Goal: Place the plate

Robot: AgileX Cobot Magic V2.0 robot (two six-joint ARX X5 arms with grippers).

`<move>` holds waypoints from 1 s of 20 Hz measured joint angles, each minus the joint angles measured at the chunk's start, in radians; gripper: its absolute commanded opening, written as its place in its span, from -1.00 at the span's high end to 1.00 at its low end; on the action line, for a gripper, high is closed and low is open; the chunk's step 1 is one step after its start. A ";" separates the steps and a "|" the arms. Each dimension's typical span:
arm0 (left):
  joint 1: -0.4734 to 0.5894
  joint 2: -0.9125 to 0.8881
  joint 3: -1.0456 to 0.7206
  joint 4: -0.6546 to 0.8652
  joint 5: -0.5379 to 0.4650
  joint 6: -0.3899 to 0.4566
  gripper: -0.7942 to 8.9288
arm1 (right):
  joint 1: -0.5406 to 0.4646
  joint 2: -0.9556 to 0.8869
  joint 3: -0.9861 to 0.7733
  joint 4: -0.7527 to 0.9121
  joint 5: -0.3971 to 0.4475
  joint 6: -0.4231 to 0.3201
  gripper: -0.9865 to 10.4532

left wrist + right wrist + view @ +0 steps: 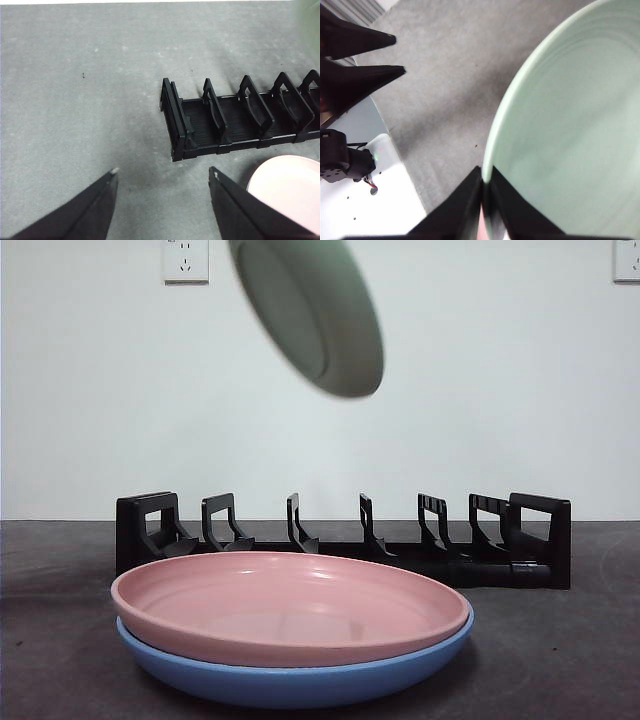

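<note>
A pale green plate [315, 310] hangs tilted high above the table, over the black slotted rack [345, 540]. My right gripper [484, 187] is shut on the green plate [570, 135] at its rim; the arm itself is out of the front view. My left gripper [162, 175] stands open above bare table beside the end of the rack [240, 117], with nothing between its jaws. A pink plate [290, 605] lies stacked on a blue plate [290, 675] in front of the rack; the pink plate's edge [287, 187] shows in the left wrist view.
The rack's slots hold nothing. Grey table [90, 100] stretches out beside the rack's end. The other arm's jaws [355, 55] show dark in a corner of the right wrist view.
</note>
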 measured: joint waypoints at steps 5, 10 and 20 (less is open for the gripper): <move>0.000 0.000 0.000 0.000 0.000 -0.008 0.25 | 0.023 -0.280 -0.350 0.138 0.033 -0.005 0.81; 0.000 0.000 0.000 0.000 0.000 -0.016 0.25 | 0.137 -0.549 -0.650 0.212 0.198 -0.002 0.81; 0.000 0.000 0.000 0.000 0.000 -0.034 0.25 | 0.518 -0.629 -0.916 0.245 0.648 0.089 0.81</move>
